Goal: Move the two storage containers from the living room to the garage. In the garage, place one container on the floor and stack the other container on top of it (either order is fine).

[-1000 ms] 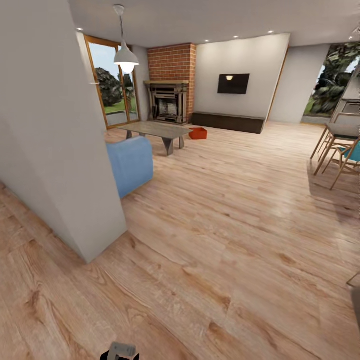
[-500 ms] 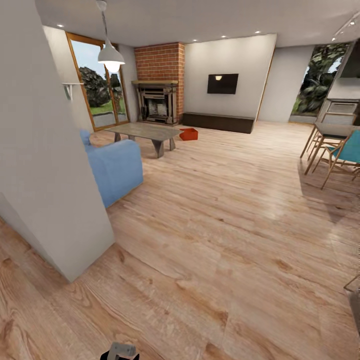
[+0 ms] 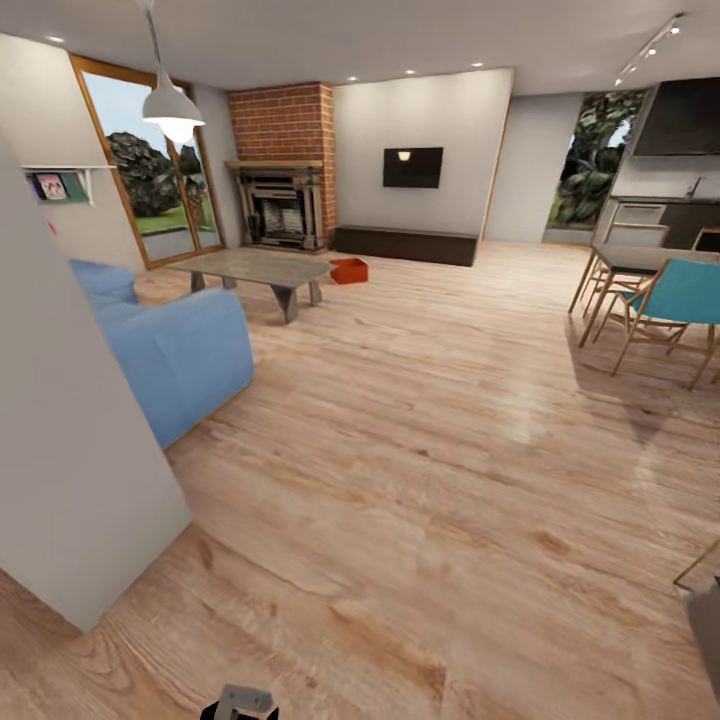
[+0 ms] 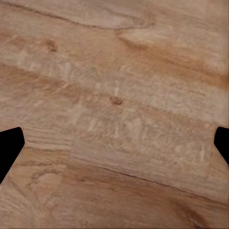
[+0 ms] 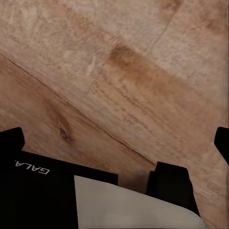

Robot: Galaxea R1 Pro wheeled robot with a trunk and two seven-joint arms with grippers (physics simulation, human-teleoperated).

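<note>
From my head camera I look across the living room's light wood-plank floor (image 3: 430, 420). One orange-red storage container (image 3: 348, 270) sits on that floor at the far end, just beside the far corner of the low grey coffee table (image 3: 255, 268) and in front of the long dark cabinet (image 3: 404, 245); I cannot make out a second one. The red-brick chimney with its fireplace (image 3: 280, 205) stands behind the table, and the black TV (image 3: 412, 167) hangs on the pale wall above the cabinet. A blue sofa (image 3: 165, 345) is near a grey wall end (image 3: 70, 470) on my left, and wooden chairs, one with a teal seat (image 3: 672, 305), stand on my right. In my left wrist view, the two dark tips of my left pincer (image 4: 114, 145) sit at opposite edges, spread wide and holding nothing, above bare planks. In my right wrist view, my right pincer (image 5: 117, 143) is likewise spread apart and empty, with part of my own black and pale body (image 5: 71, 191) beneath it.
</note>
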